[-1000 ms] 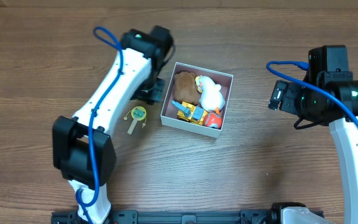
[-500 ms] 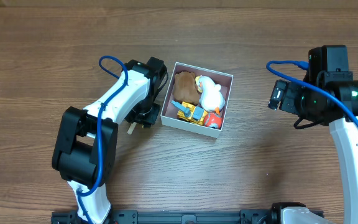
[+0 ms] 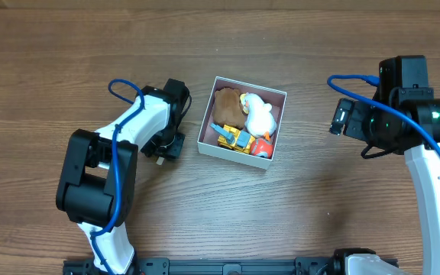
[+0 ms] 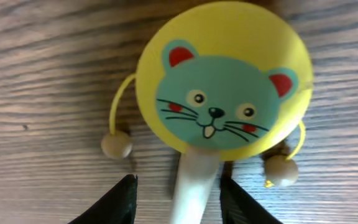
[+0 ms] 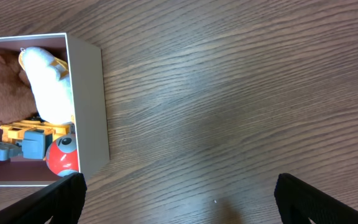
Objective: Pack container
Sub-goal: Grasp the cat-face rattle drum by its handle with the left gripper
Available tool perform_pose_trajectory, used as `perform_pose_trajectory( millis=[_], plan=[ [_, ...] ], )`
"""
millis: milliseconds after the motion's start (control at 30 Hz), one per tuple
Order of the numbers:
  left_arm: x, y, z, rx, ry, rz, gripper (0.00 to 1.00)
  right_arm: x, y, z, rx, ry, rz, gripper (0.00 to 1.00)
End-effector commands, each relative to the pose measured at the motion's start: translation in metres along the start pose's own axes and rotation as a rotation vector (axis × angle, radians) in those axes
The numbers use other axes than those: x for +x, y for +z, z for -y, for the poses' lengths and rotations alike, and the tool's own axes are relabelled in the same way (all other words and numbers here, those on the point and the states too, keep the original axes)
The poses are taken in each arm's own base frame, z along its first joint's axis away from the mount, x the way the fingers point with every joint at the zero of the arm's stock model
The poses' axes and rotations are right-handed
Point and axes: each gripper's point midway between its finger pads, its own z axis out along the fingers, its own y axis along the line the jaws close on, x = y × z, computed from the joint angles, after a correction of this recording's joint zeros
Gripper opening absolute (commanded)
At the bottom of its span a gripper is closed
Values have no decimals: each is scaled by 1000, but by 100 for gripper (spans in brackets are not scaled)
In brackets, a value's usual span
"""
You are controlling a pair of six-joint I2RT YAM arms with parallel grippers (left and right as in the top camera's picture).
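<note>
Container [image 3: 235, 158], square white cardboard, pink inside, lies just beside our left gripper [image 4: 178, 188], jaws parted astride a yellow cat-face rattle [image 4: 222, 93]; right gripper [image 5: 179, 186] wide, well apart.

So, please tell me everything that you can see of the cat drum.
The cat drum is a round yellow disc with a teal cat face and red ears. Its pale, wood-like handle runs into the open left gripper. A bead on a yellow cord sits at each side. It lies flat on the table.
</note>
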Motion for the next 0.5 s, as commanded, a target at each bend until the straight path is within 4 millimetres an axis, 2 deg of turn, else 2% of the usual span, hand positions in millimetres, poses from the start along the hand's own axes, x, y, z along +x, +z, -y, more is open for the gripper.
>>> perform_pose_trajectory(
  millis=[0, 133, 267, 367, 467],
  plan=[
    [0, 2, 12, 78, 56, 13, 33, -2, -2, 3, 9, -1, 12, 99],
    [1, 2, 13, 87, 54, 9, 6, -1, -2, 3, 10, -2, 9, 99],
    [2, -7, 12, 86, 38, -7, 4, -1, -2, 3, 10, -2, 10, 99],
    [-4, -38, 8, 88, 7, 18, 4, -1, -2, 3, 10, -2, 9, 99],
    [-16, -85, 6, 99, 2, 109, 4, -1, -2, 3, 10, -2, 10, 99]
  ],
)
